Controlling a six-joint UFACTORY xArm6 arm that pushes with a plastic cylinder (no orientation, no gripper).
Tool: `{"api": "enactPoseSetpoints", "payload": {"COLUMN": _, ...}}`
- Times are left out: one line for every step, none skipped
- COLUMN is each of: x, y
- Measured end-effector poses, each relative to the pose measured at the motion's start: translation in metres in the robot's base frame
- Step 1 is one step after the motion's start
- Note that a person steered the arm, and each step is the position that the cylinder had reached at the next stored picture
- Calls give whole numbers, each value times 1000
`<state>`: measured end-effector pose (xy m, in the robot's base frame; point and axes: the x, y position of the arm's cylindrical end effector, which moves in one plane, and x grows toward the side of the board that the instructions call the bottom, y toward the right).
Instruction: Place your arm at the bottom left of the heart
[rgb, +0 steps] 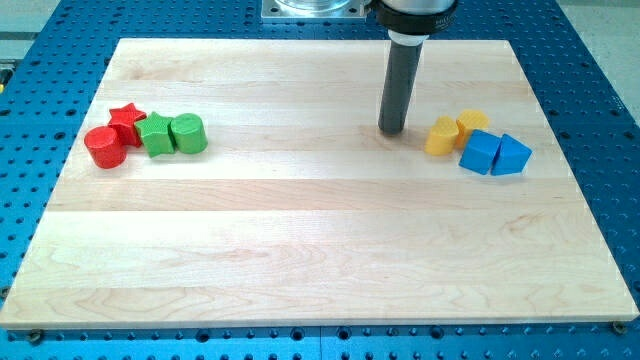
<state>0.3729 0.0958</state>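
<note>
My tip (392, 131) rests on the wooden board (320, 250), right of centre near the view's top. A yellow block that looks like the heart (441, 137) lies just to the tip's right, a small gap apart. Behind the heart, touching it, is a second yellow block (473, 124), apparently a hexagon. A blue cube (482, 151) and a blue triangle (511, 156) sit at the heart's lower right, side by side.
At the view's left is a tight group: a red cylinder (104, 147), a red star (127, 120), a green star (155, 135) and a green cylinder (188, 133). The arm's base plate (310, 8) is at the top edge.
</note>
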Motion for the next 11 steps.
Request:
{"api": "enactPoseSetpoints", "payload": {"x": 0, "y": 0}}
{"api": "enactPoseSetpoints", "payload": {"x": 3, "y": -2}}
{"api": "enactPoseSetpoints", "payload": {"x": 12, "y": -7}}
{"api": "enactPoseSetpoints", "payload": {"x": 13, "y": -7}}
{"api": "enactPoseSetpoints", "payload": {"x": 27, "y": -11}}
{"api": "enactPoseSetpoints", "payload": {"x": 68, "y": -10}}
{"api": "enactPoseSetpoints", "payload": {"x": 66, "y": 7}}
{"api": "enactPoseSetpoints", "payload": {"x": 73, "y": 4}}
{"api": "enactPoseSetpoints", "payload": {"x": 73, "y": 4}}
{"api": "enactPoseSetpoints", "payload": {"x": 79, "y": 3}}
{"api": "enactPoseSetpoints", "payload": {"x": 77, "y": 39}}
